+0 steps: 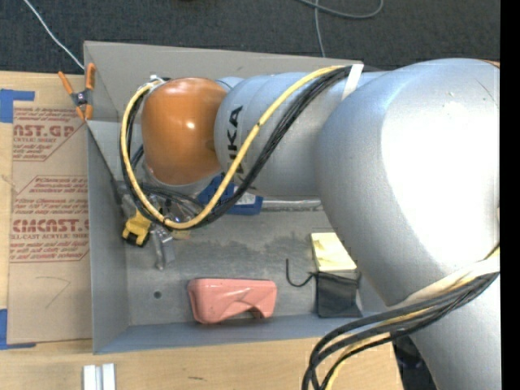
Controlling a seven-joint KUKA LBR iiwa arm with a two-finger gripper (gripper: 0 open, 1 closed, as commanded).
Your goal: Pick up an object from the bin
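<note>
Tool (161, 249) sits low at the left side of the bin (110, 299), just beside a small yellow object (136, 230). Clenched or released: cannot tell. Pink block (233, 299) lies at the near wall, pale pad (331, 252) to the right.

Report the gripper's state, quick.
Gripper: cannot be told whether open or closed. It sits low by the left wall of the bin, mostly hidden under the arm's orange cover.
</note>
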